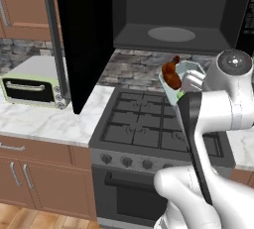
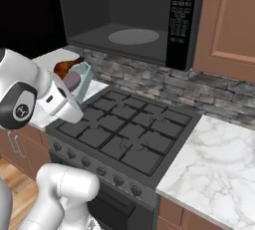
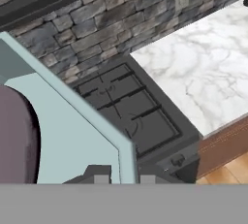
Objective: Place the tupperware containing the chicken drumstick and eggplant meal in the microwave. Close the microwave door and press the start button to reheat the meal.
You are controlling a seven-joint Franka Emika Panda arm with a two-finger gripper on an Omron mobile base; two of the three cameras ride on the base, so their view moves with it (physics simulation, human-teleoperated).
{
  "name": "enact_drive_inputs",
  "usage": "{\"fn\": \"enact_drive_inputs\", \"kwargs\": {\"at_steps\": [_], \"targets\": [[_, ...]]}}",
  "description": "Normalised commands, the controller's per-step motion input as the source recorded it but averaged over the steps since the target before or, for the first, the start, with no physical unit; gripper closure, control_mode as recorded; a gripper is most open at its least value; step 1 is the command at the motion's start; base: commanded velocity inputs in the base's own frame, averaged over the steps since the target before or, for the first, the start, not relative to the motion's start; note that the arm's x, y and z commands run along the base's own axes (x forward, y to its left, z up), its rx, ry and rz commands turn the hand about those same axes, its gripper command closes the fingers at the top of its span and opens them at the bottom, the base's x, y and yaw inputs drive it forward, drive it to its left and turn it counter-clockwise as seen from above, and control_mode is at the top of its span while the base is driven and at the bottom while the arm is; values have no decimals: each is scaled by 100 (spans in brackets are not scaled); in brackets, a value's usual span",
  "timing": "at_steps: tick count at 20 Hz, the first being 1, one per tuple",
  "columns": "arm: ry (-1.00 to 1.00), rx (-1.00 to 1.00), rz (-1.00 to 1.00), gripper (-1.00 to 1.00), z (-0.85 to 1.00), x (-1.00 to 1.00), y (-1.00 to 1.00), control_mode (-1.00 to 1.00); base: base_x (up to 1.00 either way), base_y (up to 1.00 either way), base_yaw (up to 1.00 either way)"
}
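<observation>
Tupperware (image 1: 191,70): pale blue-grey, tilted, reddish drumstick (image 1: 171,74) inside.

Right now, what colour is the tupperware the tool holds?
Pale blue-grey; the tupperware shows best in the hand view.

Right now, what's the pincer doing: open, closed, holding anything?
Pincer: closed on the rim of the tupperware, held tilted above the stove, chicken drumstick inside.

Flat, even rendered light, soft low-resolution edges, no hard shadows or glare anywhere.
</observation>
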Motion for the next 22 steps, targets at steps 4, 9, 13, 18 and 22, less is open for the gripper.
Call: {"fn": "enact_drive_inputs", "kwargs": {"at_steps": [4, 9, 13, 18, 22], "targets": [[-10, 0, -1, 100, 76, 20, -4, -100, 0, 0, 0], [0, 0, -8, 100, 74, 13, -3, -100, 0, 0, 0], [4, 0, -12, 100, 35, 13, -4, -100, 0, 0, 0], [0, -2, -7, 100, 2, 21, 0, -100, 0, 0, 0], [-4, -1, -2, 100, 0, 33, -3, -100, 0, 0, 0]]}}
